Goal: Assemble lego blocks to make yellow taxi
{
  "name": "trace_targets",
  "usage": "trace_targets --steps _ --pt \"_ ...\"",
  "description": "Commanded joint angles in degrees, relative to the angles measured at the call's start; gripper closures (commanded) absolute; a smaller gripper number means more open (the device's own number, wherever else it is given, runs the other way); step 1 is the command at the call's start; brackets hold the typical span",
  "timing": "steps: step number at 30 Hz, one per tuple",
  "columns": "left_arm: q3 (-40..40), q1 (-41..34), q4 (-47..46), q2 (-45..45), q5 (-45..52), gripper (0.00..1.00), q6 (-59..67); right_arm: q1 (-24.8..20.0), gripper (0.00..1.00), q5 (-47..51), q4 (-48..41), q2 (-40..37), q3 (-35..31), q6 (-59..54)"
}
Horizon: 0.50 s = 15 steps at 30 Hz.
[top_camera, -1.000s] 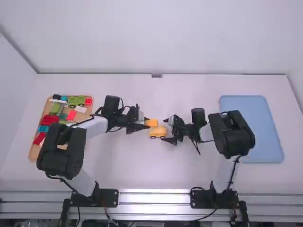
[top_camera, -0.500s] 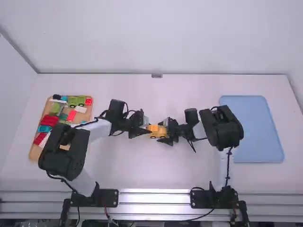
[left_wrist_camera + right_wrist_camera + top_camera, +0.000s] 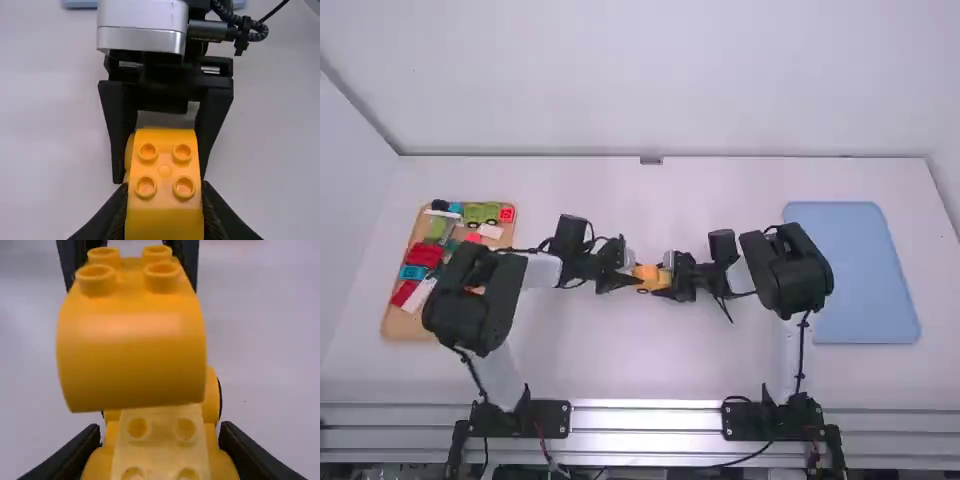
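Yellow taxi [image 3: 650,288] in two parts, mid-frame in high view, over white table [image 3: 620,360]: left hand [image 3: 632,277] clamped on studded top block [image 3: 131,352], right hand [image 3: 666,281] clamped on wheeled base [image 3: 162,440]. Top block sits over part of base, can't tell if seated. Wooden tray [image 3: 396,326] with mixed blocks at left of frame, blue tray [image 3: 850,265] at right.
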Motion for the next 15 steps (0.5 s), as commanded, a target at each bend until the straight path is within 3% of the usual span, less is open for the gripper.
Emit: trace_targets --steps 1,7,15 --pt "-0.4 -0.2 -0.1 0.7 3.4 0.98 -0.2 0.0 0.54 1.4 -2.0 0.8 0.6 -0.4" --pt "0.5 -0.2 -0.4 2.0 4.5 0.98 -0.2 0.0 0.57 0.8 -11.0 0.8 2.8 -7.5" --pt "0.5 -0.5 0.4 4.2 4.9 0.98 -0.2 0.0 0.56 1.0 -12.2 0.8 3.2 -7.6"
